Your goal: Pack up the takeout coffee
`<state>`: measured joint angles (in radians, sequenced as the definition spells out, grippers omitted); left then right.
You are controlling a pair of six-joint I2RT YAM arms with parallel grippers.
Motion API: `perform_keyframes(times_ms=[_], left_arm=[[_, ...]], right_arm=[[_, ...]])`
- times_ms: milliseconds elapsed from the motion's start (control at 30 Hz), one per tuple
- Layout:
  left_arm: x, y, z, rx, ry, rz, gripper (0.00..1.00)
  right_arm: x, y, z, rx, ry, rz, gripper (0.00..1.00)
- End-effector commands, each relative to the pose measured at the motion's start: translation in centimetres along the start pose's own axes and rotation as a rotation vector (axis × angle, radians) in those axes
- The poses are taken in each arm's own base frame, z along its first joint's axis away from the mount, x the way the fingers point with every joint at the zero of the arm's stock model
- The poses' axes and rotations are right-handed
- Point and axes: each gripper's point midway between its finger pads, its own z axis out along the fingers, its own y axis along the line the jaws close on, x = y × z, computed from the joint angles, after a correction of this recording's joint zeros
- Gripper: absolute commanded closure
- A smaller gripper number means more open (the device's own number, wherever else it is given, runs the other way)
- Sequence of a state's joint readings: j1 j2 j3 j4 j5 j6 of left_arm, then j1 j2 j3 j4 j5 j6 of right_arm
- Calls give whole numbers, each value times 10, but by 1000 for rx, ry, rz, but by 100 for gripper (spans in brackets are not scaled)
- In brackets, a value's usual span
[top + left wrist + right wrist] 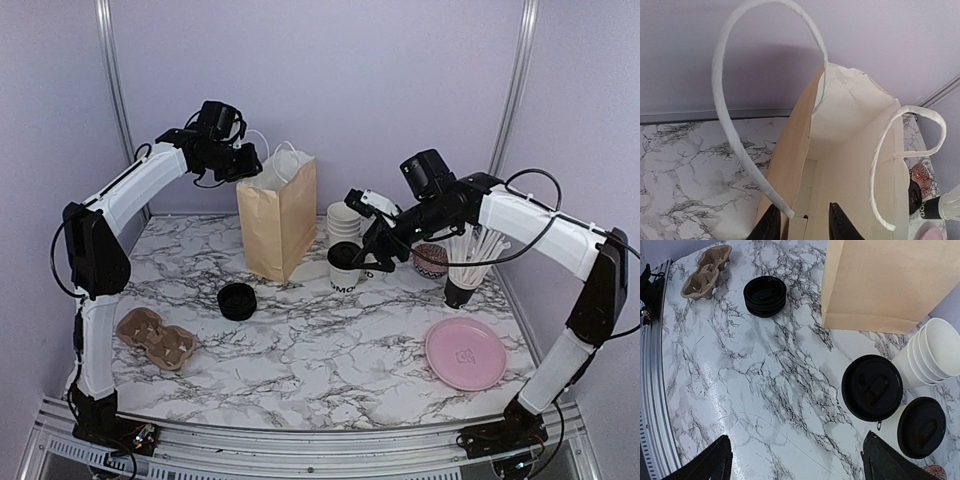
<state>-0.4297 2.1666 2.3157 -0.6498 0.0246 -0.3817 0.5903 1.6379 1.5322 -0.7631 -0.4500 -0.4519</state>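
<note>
Setting: Marble-patterned tabletop (300,360) under lilac walls, with two white-and-black arms bolted at its near edge.
Top view, coffee: a white paper cup with black plastic lid and dark lettering (345,268) stands upright mid-table. It is just right of a tall brown paper bag with white loop handles (278,215) and in front of a stack of lidless white cups (343,222).
Top view, arms: the right gripper (372,255) hangs just beside and above the cup and does not appear to touch it. The left gripper (245,165) sits at the bag's upper left rim.
Top view, bystanders: a stack of loose black lids (237,300), a brown pulp cup carrier (155,337) and a round pink plate (465,353) lie well apart from the cup.
Left wrist view: the bag's mouth gapes and no cup shows inside. The jaws stand apart astride the near rim, with one white handle running between them, and they clamp nothing.
Right wrist view: the cup's round black lid is seen from above, with a raised rim and a sip tab. A second black-lidded cup (921,427) stands just beside it. The right fingers are spread wide at the lower corners with nothing between them.
Handling: likely light, with thin paper walls that give under a hard squeeze. The lid is a press fit that may pop off. Whether the cup is filled cannot be told.
Hold: best taken across the body, below the lid, and kept upright.
</note>
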Motion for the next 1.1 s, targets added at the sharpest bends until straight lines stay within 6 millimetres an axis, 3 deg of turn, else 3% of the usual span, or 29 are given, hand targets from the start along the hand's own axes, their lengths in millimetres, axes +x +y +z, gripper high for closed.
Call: perform_keyframes(times_ms=[0, 267, 567, 767, 900, 1067], left_arm=[[-8, 1, -8, -17, -14, 23, 74], [-19, -4, -23, -3, -45, 22, 100], [-45, -24, -66, 45, -129, -1, 100], [-55, -63, -119, 97, -216, -14, 100], [-46, -85, -152, 112, -265, -68, 100], [-18, -108, -191, 118, -332, -178, 100]], right_arm=[[-2, -3, -4, 14, -8, 9, 13], [0, -4, 2, 2, -2, 12, 13], [0, -5, 0, 16, -1, 9, 13], [2, -5, -2, 28, -5, 3, 13], [3, -4, -3, 34, -5, 2, 13], [-4, -5, -17, 64, -27, -7, 13]])
